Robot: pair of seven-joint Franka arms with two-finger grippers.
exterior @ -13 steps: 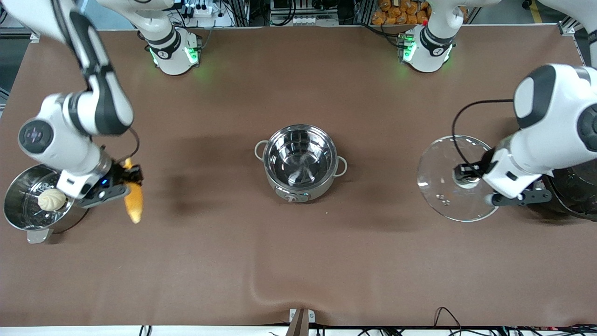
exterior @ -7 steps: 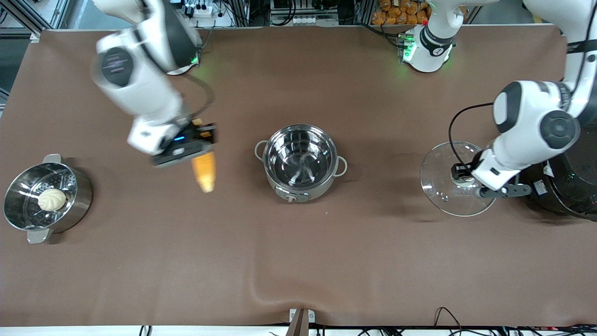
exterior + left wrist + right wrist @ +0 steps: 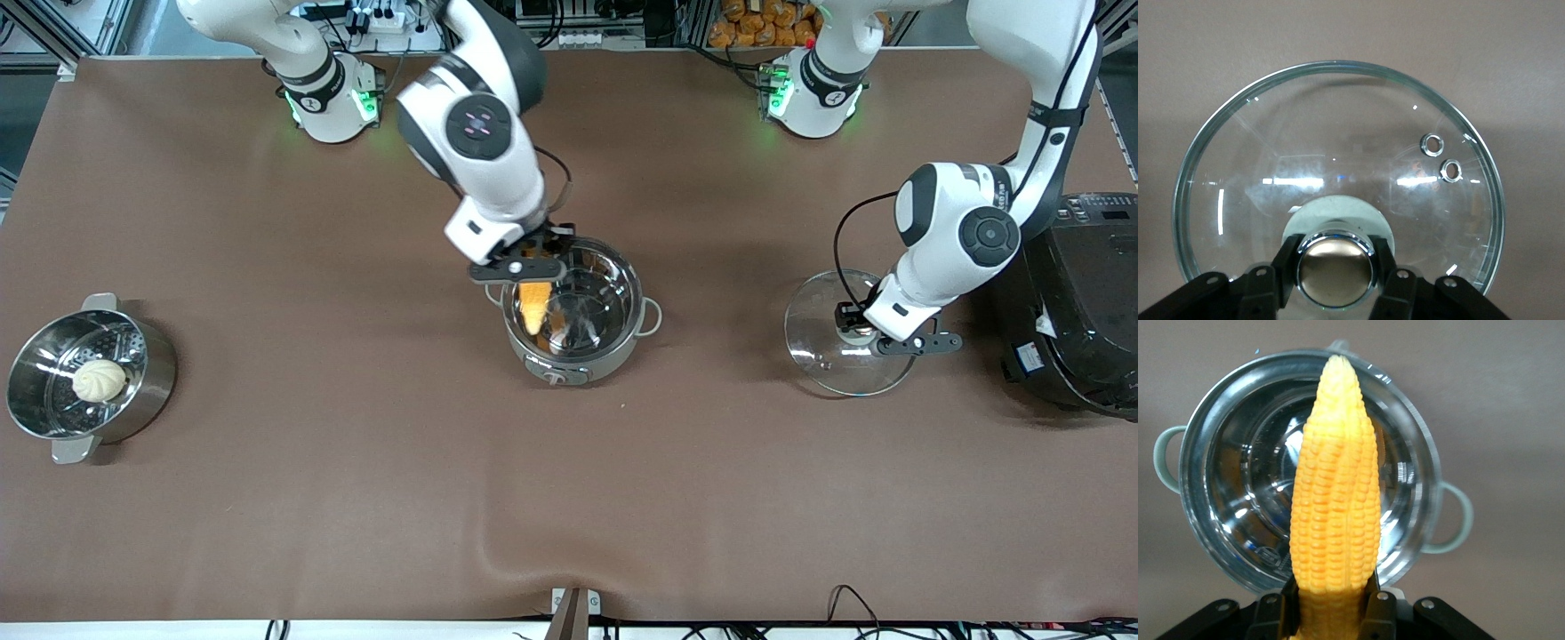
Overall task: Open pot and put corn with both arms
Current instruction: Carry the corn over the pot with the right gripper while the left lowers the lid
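Observation:
The grey-silver pot (image 3: 613, 356) stands open at the table's middle, its steel inside bare; it also shows in the right wrist view (image 3: 1231, 480). My right gripper (image 3: 531, 260) is shut on the thick end of the yellow corn (image 3: 533, 304) and holds it over the pot, tip down; the right wrist view shows the corn (image 3: 1335, 493) over the pot's opening, gripped by the right gripper (image 3: 1330, 613). My left gripper (image 3: 858, 327) is shut on the metal knob (image 3: 1334, 267) of the glass lid (image 3: 822, 342), over the table toward the left arm's end; the lid (image 3: 1338, 153) fills the left wrist view.
A steel steamer pot (image 3: 147, 373) with a white bun (image 3: 99, 380) in it stands at the right arm's end. A large black rice cooker (image 3: 1080, 302) stands at the left arm's end, beside the lid.
My right arm swung with the corn from beside the steamer pot to above the open pot. My left gripper shifted the lid a little toward the pot.

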